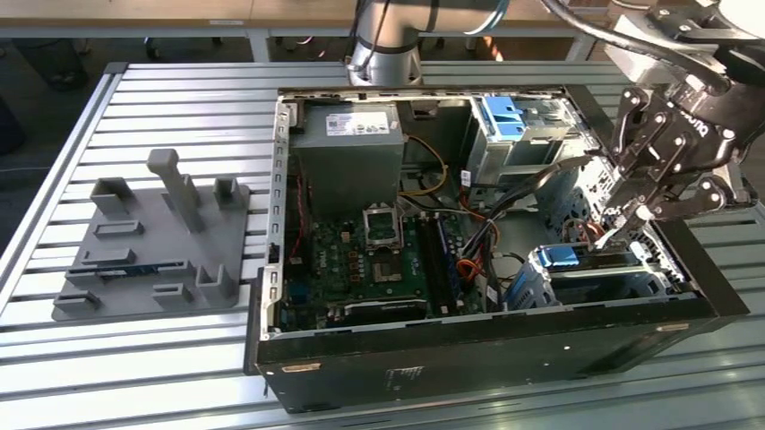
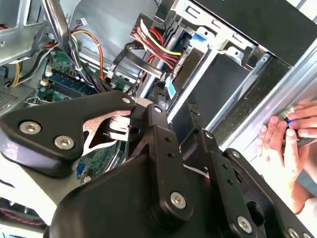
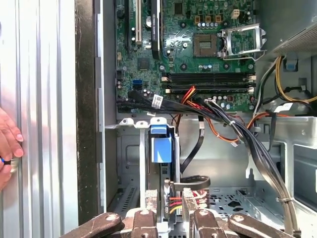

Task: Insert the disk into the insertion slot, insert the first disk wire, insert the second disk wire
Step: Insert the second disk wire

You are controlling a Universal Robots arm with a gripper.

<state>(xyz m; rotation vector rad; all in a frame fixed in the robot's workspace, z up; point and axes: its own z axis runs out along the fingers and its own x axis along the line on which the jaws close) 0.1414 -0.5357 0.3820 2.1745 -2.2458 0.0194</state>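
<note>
Your gripper (image 1: 640, 210) hangs inside the open computer case (image 1: 478, 345), fingers part open at a wire plug (image 3: 171, 198) at the disk (image 1: 560, 258), which sits upright in the insertion slot (image 1: 597, 278).

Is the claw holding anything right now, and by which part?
Cannot be told. The claw sits at the red-and-yellow wire connector at the end of the disk, which stands in the insertion slot; a grip is not visible.
</note>
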